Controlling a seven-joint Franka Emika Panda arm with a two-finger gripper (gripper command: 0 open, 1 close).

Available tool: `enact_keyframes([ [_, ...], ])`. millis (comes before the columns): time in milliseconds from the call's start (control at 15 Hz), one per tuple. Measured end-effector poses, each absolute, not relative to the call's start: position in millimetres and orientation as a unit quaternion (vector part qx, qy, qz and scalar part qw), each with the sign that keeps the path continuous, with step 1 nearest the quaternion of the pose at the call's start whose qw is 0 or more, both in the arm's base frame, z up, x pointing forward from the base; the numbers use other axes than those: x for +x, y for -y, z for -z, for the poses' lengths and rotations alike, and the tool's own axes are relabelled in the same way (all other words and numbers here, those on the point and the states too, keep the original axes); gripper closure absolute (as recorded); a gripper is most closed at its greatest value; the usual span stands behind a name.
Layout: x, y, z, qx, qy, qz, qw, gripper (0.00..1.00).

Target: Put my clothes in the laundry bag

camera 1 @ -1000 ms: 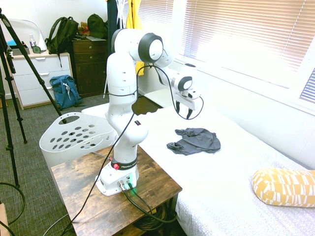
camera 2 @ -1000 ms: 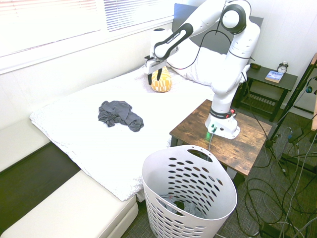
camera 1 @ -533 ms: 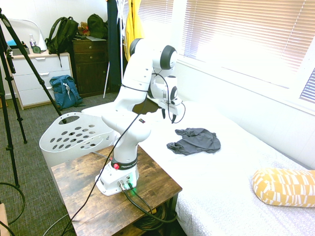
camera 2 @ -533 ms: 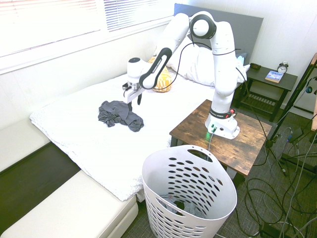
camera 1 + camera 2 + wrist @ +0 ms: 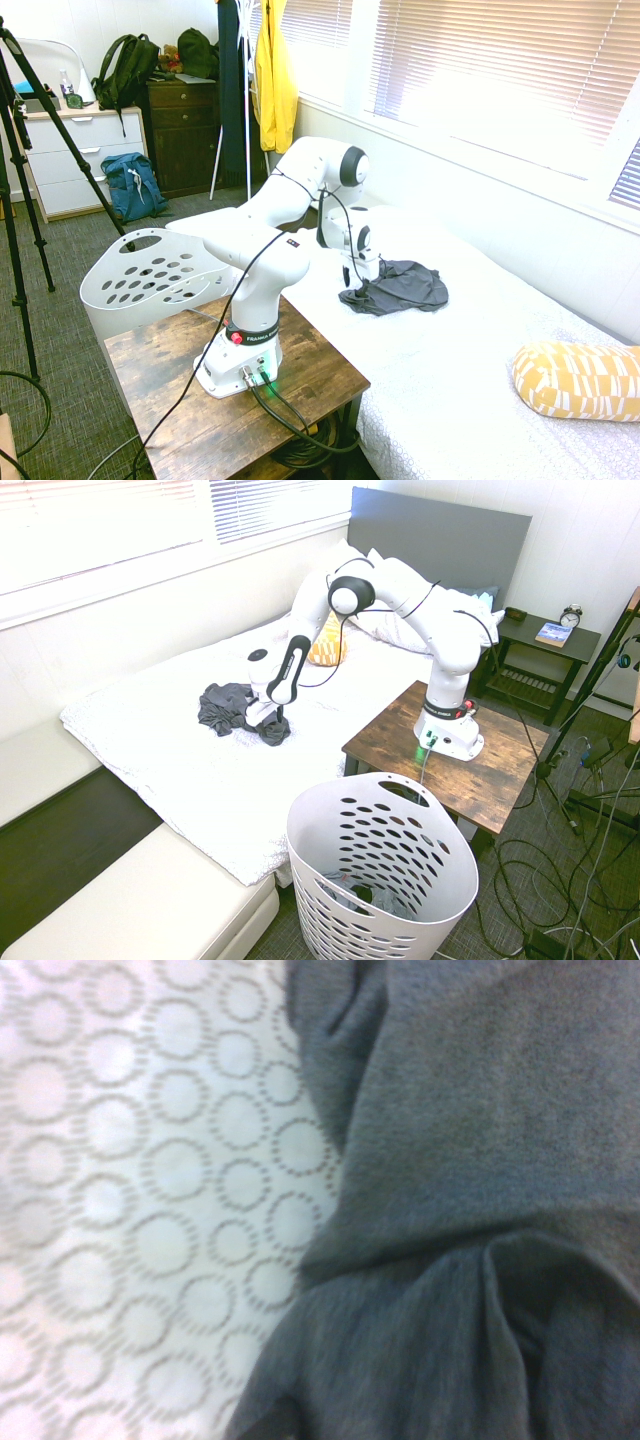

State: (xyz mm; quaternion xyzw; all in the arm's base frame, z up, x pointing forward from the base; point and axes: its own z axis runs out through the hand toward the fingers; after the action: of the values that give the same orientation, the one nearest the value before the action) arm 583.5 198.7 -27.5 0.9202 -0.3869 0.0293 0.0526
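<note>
Charcoal-grey clothes [image 5: 470, 1200] on white circle-print bedcover [image 5: 150, 1210]; white basket [image 5: 385, 875]

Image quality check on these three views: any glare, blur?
First exterior view: window blinds blown out. Second exterior view: the same glare upper left, bed bright, dark garment contrasts well. Wrist view: soft close-up of the garment on the ring-patterned bedspread.
</note>
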Motion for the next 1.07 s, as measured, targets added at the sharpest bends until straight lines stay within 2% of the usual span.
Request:
enact_keyframes([
  [133,593,-198,45,0.923,0.382,-0.027,0.045,1.0],
  [1067,590,-224,36,0.923,0.383,-0.016,0.029,1.0],
])
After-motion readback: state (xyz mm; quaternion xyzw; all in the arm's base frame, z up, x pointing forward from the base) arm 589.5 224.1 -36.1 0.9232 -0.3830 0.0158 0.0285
